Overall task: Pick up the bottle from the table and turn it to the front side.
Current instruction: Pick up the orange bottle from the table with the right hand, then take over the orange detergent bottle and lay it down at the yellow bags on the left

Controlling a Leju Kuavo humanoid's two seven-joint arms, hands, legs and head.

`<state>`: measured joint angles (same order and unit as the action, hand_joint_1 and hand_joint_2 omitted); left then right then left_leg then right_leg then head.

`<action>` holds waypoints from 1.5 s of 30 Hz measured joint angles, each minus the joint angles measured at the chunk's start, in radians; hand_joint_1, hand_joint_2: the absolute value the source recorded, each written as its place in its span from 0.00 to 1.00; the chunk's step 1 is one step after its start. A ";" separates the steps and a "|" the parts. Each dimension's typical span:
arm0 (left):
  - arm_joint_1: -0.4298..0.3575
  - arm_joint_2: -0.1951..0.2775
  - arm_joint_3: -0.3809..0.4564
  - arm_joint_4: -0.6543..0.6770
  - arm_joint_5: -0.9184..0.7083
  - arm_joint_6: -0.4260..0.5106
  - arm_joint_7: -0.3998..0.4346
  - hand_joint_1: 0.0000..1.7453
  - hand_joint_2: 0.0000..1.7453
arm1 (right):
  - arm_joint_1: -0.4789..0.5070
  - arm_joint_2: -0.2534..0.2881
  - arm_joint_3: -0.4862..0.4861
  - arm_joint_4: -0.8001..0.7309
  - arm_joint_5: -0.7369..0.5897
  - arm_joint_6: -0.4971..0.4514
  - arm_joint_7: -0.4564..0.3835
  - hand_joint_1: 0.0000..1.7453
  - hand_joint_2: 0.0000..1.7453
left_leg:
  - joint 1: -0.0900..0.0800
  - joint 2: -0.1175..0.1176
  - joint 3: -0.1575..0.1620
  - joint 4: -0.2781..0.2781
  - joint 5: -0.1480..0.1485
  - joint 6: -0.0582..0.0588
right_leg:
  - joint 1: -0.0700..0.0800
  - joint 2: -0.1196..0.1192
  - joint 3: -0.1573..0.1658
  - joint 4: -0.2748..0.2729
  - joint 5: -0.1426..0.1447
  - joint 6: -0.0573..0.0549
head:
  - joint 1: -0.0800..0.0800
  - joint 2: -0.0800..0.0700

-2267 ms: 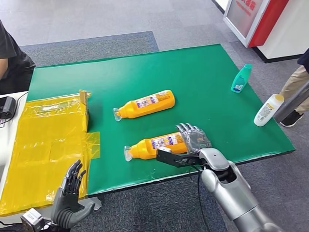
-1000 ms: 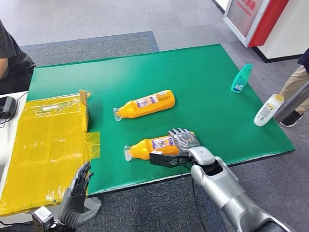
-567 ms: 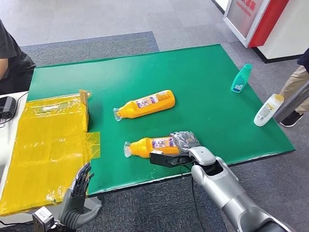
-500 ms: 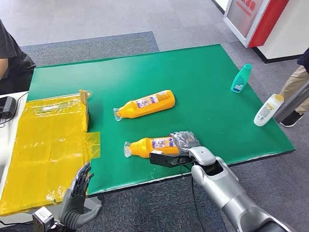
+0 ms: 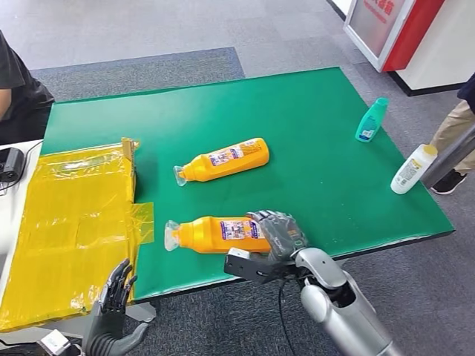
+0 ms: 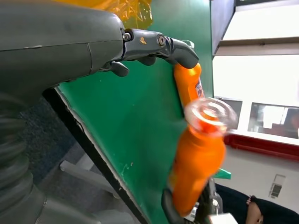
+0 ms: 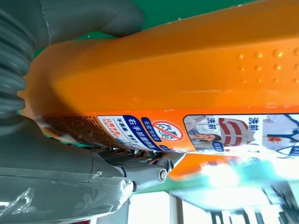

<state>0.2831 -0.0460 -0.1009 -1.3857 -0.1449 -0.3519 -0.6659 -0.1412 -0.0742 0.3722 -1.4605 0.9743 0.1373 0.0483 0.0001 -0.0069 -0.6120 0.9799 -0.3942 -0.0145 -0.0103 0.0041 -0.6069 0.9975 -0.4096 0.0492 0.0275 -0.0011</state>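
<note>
The left hand (image 5: 112,297) is held open, fingers apart, near the table (image 5: 314,126) edge. The bottle (image 5: 215,233) is gripped at its base by the right hand (image 5: 277,237), near the front edge. It should be rolled slowly, grip firm, clear of the second bottle (image 5: 224,160) beyond.

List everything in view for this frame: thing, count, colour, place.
Held bottle: one, orange, near table edge, gripped by right hand.
Second bottle: one, orange, lying mid-table.
Teal bottle: one, far right of table.
White bottle: one, yellow cap, right table edge.
Table: one, green top.
Plastic sheet: one, yellow, left end.
People: two, partly seen at left and right edges.
Right hand: grey, grips bottle.
Left hand: grey, fingers apart, near table edge.
</note>
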 joint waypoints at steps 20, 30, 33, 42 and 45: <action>0.046 -0.137 0.152 -0.108 0.050 -0.296 0.011 0.00 1.00 | 0.260 0.137 -0.041 -0.310 -0.159 -0.122 -0.176 1.00 1.00 | 0.000 0.000 0.000 0.000 0.000 0.000 | 0.000 0.000 0.000 0.000 0.000 0.000 | 0.000 0.000; 0.028 -0.096 0.016 -0.123 0.170 -0.294 0.024 0.00 1.00 | 0.241 0.158 0.036 -0.164 -0.247 -0.167 -0.281 1.00 1.00 | 0.000 0.000 0.000 0.000 0.000 -0.001 | 0.000 0.000 0.000 0.000 0.000 0.000 | 0.000 0.000; 0.017 -0.082 -0.026 -0.133 0.233 -0.291 0.058 0.00 1.00 | 0.232 0.158 0.072 -0.118 -0.255 -0.178 -0.302 1.00 1.00 | 0.000 0.000 0.000 0.000 0.000 -0.001 | 0.000 0.000 0.000 0.000 0.000 0.000 | 0.000 0.000; 0.004 -0.055 -0.108 -0.143 0.290 -0.238 0.107 0.00 1.00 | 0.209 0.158 0.142 -0.025 -0.249 -0.190 -0.320 1.00 1.00 | 0.000 0.000 0.000 0.000 0.000 -0.001 | 0.000 0.000 0.000 0.000 0.000 0.000 | 0.000 0.000; 0.003 -0.044 -0.123 -0.143 0.298 -0.212 0.130 0.00 1.00 | 0.201 0.157 0.166 -0.005 -0.216 -0.203 -0.321 1.00 1.00 | 0.000 0.000 0.000 0.000 0.000 -0.001 | 0.000 0.000 0.000 0.000 0.000 -0.001 | 0.000 0.000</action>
<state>0.2865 -0.0896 -0.2236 -1.5286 0.1532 -0.5637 -0.5363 0.0595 0.0831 0.5379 -1.4650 0.7581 -0.0661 -0.2723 0.0004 -0.0069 -0.6117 0.9799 -0.3939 -0.0152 -0.0100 0.0043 -0.6069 0.9975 -0.4095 0.0487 0.0274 -0.0011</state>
